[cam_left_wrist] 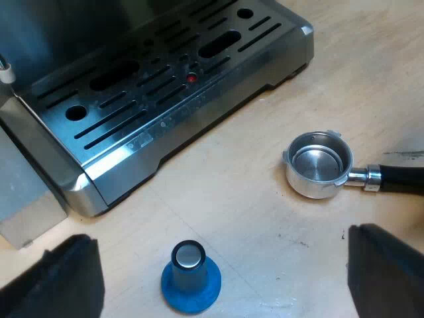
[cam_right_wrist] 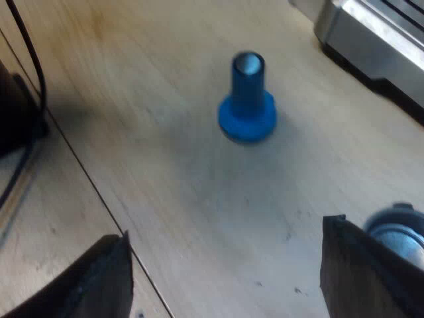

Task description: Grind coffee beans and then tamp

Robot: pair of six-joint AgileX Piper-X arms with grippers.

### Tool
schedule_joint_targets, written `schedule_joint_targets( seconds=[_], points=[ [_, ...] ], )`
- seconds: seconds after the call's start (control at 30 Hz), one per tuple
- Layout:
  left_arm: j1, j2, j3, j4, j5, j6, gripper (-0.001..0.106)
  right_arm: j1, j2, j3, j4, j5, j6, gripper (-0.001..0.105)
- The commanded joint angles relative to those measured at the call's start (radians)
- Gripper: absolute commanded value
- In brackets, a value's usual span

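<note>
Hanging with jaws spread wide and empty, the left gripper [cam_left_wrist: 218, 235] and right gripper [cam_right_wrist: 228, 228] overlook the blue tamper [cam_left_wrist: 191, 278], upright on the table [cam_left_wrist: 265, 245] near the loose metal holder [cam_left_wrist: 319, 163].

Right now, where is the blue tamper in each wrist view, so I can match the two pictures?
Left wrist view: the blue tamper stands upright on the table, off the espresso machine base corner, apart from the metal holder.
Right wrist view: the blue tamper stands upright near the espresso machine base.
Shared landmark: the machine's base corner nearest the tamper.
</note>
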Motion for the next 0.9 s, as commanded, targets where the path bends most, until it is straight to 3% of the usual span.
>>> schedule_joint_targets(
  seconds=[0.03,0.27,0.43,0.63,0.77,0.9],
  points=[
    [-0.004,0.03,-0.006,-0.001,-0.015,-0.013,0.076,0.001,0.022,0.002,-0.076,0.018,-0.018,0.069],
    [-0.004,0.154,-0.006,-0.001,-0.019,0.007,0.076,0.001,0.12,0.001,-0.101,0.121,-0.018,0.07],
    [-0.004,0.236,0.022,-0.042,-0.116,0.062,0.076,0.001,0.133,0.001,-0.101,0.133,-0.016,0.07],
    [-0.004,0.348,0.03,-0.087,-0.116,0.064,0.076,0.001,0.133,0.001,-0.101,0.133,-0.014,0.07],
    [-0.004,0.442,0.03,-0.128,-0.06,0.071,0.076,0.001,0.133,0.001,-0.101,0.133,-0.014,0.07],
    [-0.004,0.534,0.03,-0.132,-0.053,0.071,0.076,0.001,0.133,0.001,-0.101,0.133,-0.014,0.07]
  ],
)
